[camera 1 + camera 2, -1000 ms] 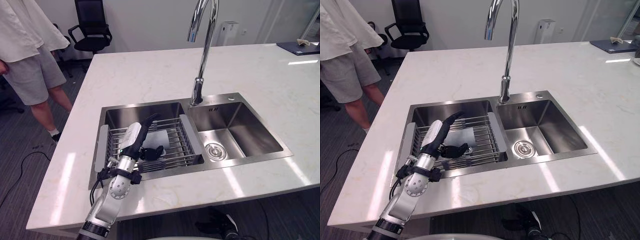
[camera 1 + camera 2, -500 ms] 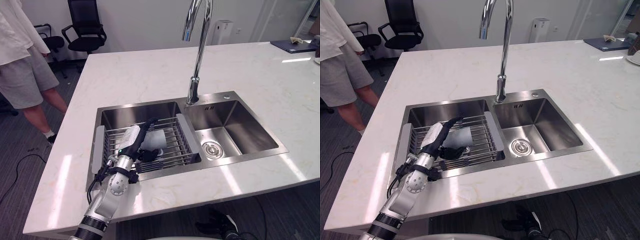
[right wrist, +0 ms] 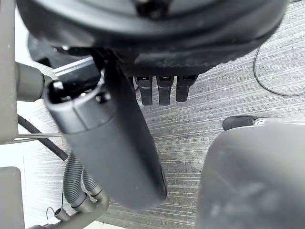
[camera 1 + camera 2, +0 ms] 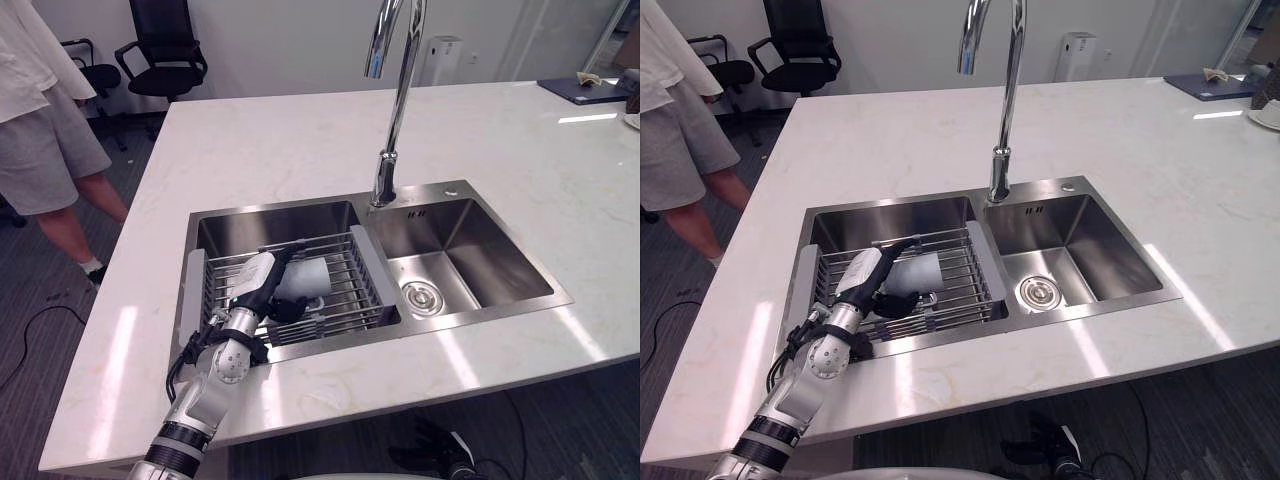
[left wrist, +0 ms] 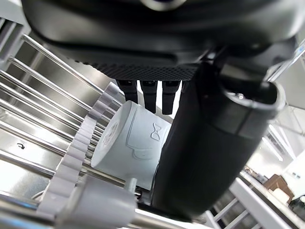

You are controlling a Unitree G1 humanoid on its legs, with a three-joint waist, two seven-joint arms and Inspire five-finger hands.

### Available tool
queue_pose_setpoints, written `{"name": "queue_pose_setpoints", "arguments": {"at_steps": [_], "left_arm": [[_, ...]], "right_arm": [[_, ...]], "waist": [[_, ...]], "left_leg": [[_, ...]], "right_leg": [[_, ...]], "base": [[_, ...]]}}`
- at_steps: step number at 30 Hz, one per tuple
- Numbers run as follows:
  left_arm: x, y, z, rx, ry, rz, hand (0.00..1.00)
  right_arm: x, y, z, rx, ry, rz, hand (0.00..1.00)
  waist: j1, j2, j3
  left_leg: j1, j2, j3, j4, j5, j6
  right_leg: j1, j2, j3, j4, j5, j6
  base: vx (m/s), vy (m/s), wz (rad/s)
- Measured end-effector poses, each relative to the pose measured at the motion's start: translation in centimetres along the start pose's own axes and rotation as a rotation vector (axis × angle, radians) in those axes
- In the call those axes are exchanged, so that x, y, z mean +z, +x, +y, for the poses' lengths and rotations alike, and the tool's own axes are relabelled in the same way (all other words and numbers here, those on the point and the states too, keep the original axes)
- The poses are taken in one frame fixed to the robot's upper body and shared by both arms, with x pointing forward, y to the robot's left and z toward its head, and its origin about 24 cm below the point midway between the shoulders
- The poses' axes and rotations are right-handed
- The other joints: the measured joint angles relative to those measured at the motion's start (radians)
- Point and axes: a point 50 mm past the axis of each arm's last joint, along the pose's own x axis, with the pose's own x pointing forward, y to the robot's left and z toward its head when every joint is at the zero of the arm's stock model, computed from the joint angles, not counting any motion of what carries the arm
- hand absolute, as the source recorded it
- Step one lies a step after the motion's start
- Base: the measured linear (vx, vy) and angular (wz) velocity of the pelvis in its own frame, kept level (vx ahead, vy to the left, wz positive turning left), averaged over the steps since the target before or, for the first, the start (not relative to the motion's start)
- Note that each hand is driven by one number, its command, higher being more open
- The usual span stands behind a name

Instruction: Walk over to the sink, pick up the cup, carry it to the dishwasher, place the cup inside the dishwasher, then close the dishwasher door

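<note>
Pale and smooth-walled, the cup [image 4: 306, 279] lies on its side on the wire rack [image 4: 345, 275] that spans the left basin of the sink [image 4: 470, 192]. It looks rigid and light, likely ceramic or hard plastic. If so, it could break if knocked against the steel and would be slippery if wet. A handle is visible, but the best hold is probably across the round body, fingers on one side and thumb opposite.

The left hand [image 4: 260, 282] reaches down into the basin from the counter edge and brackets the cup. In the left wrist view its fingers [image 5: 155, 93] are straight above the cup's wall and the thumb runs along the other side, close to it, contact unclear. Nothing is clamped yet. The right hand [image 3: 143, 33] hangs above the floor, fingers relaxed and empty.
</note>
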Motion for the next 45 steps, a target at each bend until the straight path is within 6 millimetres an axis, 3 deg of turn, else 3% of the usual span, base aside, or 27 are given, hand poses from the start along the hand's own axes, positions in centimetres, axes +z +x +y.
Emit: {"name": "queue_pose_setpoints", "arguments": {"at_steps": [7, 8, 17, 28, 31, 38, 45], "left_arm": [[0.4, 1.5, 0.2, -0.08, 0.113, -0.032, 0.9], [0.4, 1.6, 0.3, -0.098, 0.132, -0.041, 0.3], [0.1, 3.1, 1.3, -0.167, 0.218, -0.04, 0.3], [-0.2, 3.0, 1.7, -0.174, 0.171, -0.031, 0.3], [0.5, 2.6, 1.8, -0.136, 0.09, -0.053, 0.3], [4.5, 0.4, 1.7, 0.013, -0.211, -0.19, 0.3], [5.9, -1.3, 3.1, 0.15, -0.385, -0.242, 0.3]], "right_arm": [[0.0, 0.0, 0.0, 0.002, 0.0, 0.001, 0.9], [0.0, 0.0, 0.0, 0.005, -0.001, -0.001, 0.9], [0.2, 0.1, 0.0, 0.019, -0.009, -0.004, 0.9], [0.3, 0.1, 0.1, 0.026, -0.019, -0.007, 0.9], [0.3, 0.1, 0.1, 0.025, -0.019, -0.007, 0.9], [0.3, 0.1, 0.0, 0.013, -0.016, -0.006, 0.9], [0.2, 0.0, -0.2, -0.002, 0.005, -0.006, 0.9]], "waist": [[-0.011, 0.001, 0.005], [-0.016, 0.001, 0.006], [-0.031, 0.002, 0.01], [-0.032, 0.003, 0.014], [-0.029, 0.003, 0.016], [-0.001, 0.0, 0.028], [0.012, 0.001, 0.028]], "left_leg": [[0.0, 0.0, 0.005, 0.0, 0.0, 0.0], [0.0, 0.0, 0.006, 0.0, 0.0, -0.001], [0.001, 0.001, 0.013, 0.0, -0.001, -0.001], [0.001, 0.001, 0.012, 0.0, -0.002, -0.002], [0.001, 0.001, 0.01, 0.0, -0.002, -0.002], [0.004, 0.0, 0.002, 0.0, -0.001, -0.001], [0.019, 0.0, -0.001, 0.0, -0.001, -0.001]], "right_leg": [[-0.004, 0.001, 0.004, 0.0, 0.0, 0.0], [-0.004, 0.001, 0.005, 0.0, 0.0, 0.0], [-0.006, 0.001, 0.011, -0.002, 0.004, 0.001], [-0.005, 0.001, 0.01, -0.002, 0.005, 0.001], [-0.004, 0.001, 0.008, -0.002, 0.004, 0.001], [0.001, 0.0, 0.001, 0.004, 0.003, 0.0], [0.013, -0.001, 0.003, 0.018, -0.006, 0.001]], "base": [[0.0, 0.0, -0.01], [0.0, 0.0, 0.0], [0.0, 0.0, -0.01], [0.0, 0.0, 0.0], [0.0, 0.0, 0.0], [0.0, 0.0, 0.02], [0.0, 0.0, 0.01]]}}
